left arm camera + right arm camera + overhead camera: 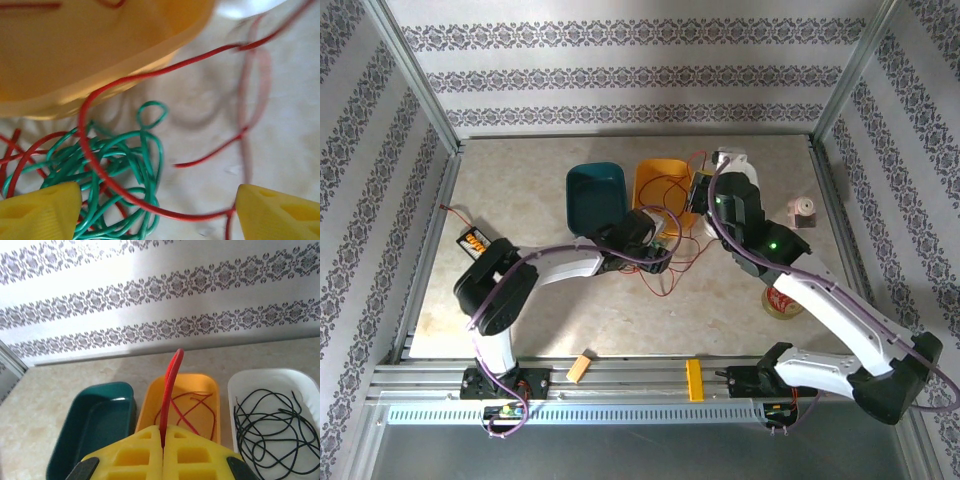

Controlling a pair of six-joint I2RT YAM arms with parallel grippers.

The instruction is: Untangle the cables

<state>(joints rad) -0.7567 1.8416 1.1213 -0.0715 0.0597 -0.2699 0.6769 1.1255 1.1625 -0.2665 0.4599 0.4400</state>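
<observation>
Pinching red cable [171,385] upright by yellow bin [146,407], R end effector [163,432]

arms [825,300] white-black | cabling [882,326] purple | pincer fingers [40,212] yellow | lights [772,243] green

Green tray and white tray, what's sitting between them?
The yellow tray, with loose red wires in it; the right wrist view shows it.
</observation>
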